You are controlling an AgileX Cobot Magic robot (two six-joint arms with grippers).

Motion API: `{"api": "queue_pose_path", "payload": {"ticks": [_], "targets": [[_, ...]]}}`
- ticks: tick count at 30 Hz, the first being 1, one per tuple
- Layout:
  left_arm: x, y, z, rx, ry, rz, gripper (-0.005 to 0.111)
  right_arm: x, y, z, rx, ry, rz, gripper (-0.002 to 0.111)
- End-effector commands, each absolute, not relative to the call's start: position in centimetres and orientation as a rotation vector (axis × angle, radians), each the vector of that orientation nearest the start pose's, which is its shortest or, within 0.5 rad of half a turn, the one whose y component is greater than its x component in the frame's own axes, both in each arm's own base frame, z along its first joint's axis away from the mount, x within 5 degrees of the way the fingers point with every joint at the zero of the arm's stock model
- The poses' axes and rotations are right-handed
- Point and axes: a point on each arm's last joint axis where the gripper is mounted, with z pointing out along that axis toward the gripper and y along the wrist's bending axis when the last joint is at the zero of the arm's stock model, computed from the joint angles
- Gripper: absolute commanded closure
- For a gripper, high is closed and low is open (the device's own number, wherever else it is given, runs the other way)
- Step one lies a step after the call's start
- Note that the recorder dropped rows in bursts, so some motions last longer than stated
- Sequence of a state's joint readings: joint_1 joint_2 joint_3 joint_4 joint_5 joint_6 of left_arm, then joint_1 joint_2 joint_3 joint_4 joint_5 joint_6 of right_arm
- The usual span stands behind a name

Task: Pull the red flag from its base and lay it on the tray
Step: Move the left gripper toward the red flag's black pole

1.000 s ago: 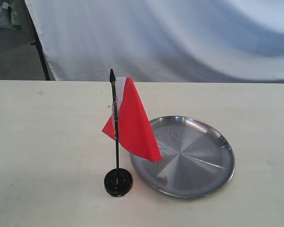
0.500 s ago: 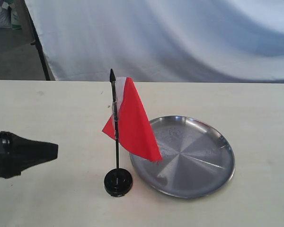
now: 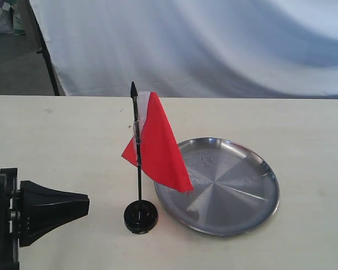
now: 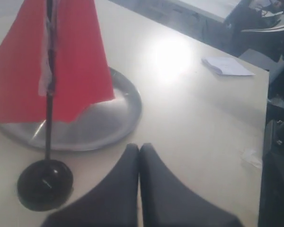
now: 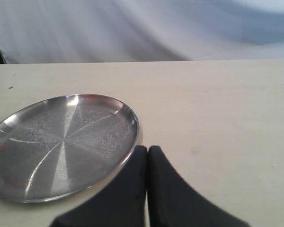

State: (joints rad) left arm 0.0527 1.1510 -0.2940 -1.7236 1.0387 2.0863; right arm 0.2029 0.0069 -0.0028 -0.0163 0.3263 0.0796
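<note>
The red flag stands upright on its thin black pole in the round black base, just left of the silver tray. My left gripper is shut and empty, well above the table to the left of the base, with a gap between them. In the left wrist view the flag, base and tray lie ahead of the shut gripper. My right gripper is shut and empty beside the tray's rim; it does not show in the exterior view.
A white cloth backdrop hangs behind the table's far edge. A white paper lies on the table far from the flag. Dark equipment stands past the table's edge in the left wrist view.
My left gripper has come into the exterior view from the left edge and moved right toward the base. Flag, base and tray have not moved.
</note>
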Motion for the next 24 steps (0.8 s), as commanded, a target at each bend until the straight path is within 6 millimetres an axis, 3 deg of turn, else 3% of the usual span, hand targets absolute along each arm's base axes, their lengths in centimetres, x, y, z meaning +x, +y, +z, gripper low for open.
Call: {"api": "queue_pose_path", "payload": {"ticks": [1, 5, 7, 9, 12, 17, 20, 24], "targets": [[15.9, -7.1, 21.8, 0.744, 1.728, -0.916, 0.107, 5.3, 1.0, 18.4, -0.128, 1.803, 0.176, 0.108], [15.9, -7.1, 21.8, 0.744, 1.728, -0.917, 0.106, 5.3, 1.0, 18.4, -0.128, 1.803, 0.176, 0.108], [16.0, -7.0, 21.6, 0.734, 1.754, -0.884, 0.100, 5.3, 1.0, 18.4, -0.128, 1.803, 0.176, 0.108], [16.2, -6.8, 21.4, 0.727, 1.773, -0.859, 0.082, 5.3, 1.0, 18.4, -0.128, 1.803, 0.176, 0.108], [16.4, -6.8, 21.7, 0.732, 1.761, -0.854, 0.042, 5.3, 1.0, 18.4, -0.128, 1.803, 0.176, 0.108], [15.3, -8.9, 22.5, 0.860, 1.659, -1.003, 0.057, 5.3, 1.0, 18.4, -0.128, 1.803, 0.176, 0.108], [16.9, -9.7, 22.0, 0.904, 1.803, -0.734, 0.055, 5.3, 1.0, 18.4, -0.128, 1.803, 0.176, 0.108], [18.4, -11.4, 23.7, 0.970, 1.754, -0.692, 0.052, 5.3, 1.0, 18.4, -0.128, 1.803, 0.176, 0.108]]}}
